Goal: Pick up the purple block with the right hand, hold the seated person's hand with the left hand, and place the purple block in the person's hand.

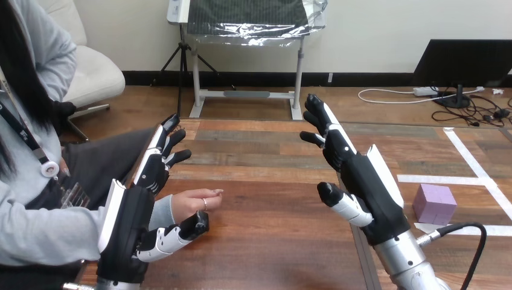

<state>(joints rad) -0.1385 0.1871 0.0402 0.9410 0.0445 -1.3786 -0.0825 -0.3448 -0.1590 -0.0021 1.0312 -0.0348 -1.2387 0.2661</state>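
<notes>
On desk (272,241), right side: purple block (435,203), near right robot hand (362,181) but apart from it. Right robot hand raised, fingers straight and spread, empty. Left robot hand (130,226) likewise uncurled; person's hand (196,202) between its thumb and fingers, contact unclear.

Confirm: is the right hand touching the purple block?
Apart. In the head view the right hand is raised with its fingers straight, and a strip of table shows between it and the purple block.
</notes>
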